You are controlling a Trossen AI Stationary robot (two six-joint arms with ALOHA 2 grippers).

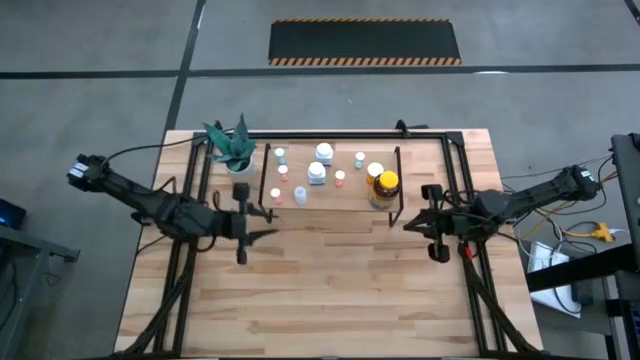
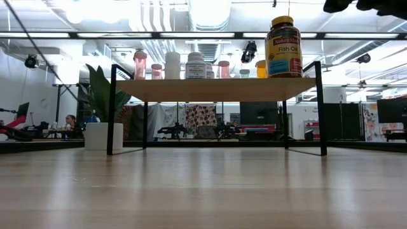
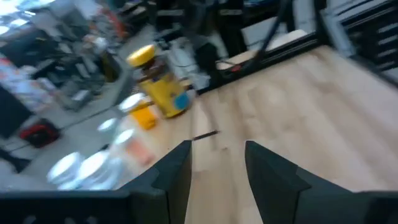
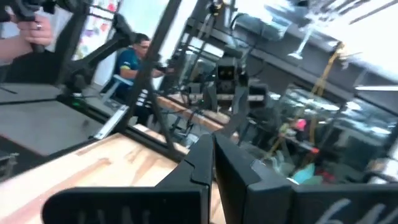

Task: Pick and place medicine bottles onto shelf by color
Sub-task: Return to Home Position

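The shelf point(image 1: 330, 205) stands at the table's far middle, a light-wood board point(image 2: 213, 89) on black rod legs. Several small white, pale green, pink and orange bottles with white caps point(image 1: 316, 173) stand on it, with the large amber yellow-capped bottle point(image 1: 385, 187) point(image 2: 283, 48) at its right end. My left gripper point(image 1: 267, 224) hovers open off the shelf's left near corner; its wrist view shows the yellow-capped bottle point(image 3: 158, 93) beyond its bare fingers point(image 3: 217, 168). My right gripper point(image 1: 408, 224) is shut and holds nothing, just off the shelf's right near corner point(image 4: 213, 155).
A white pot with a green plant point(image 1: 237, 150) point(image 2: 98, 135) stands left of the shelf, at the table's far left. Black frame rods point(image 1: 185, 250) run along both table sides. A person point(image 4: 134, 56) sits in the room beyond. Bare wood point(image 1: 330, 290) stretches toward the near edge.
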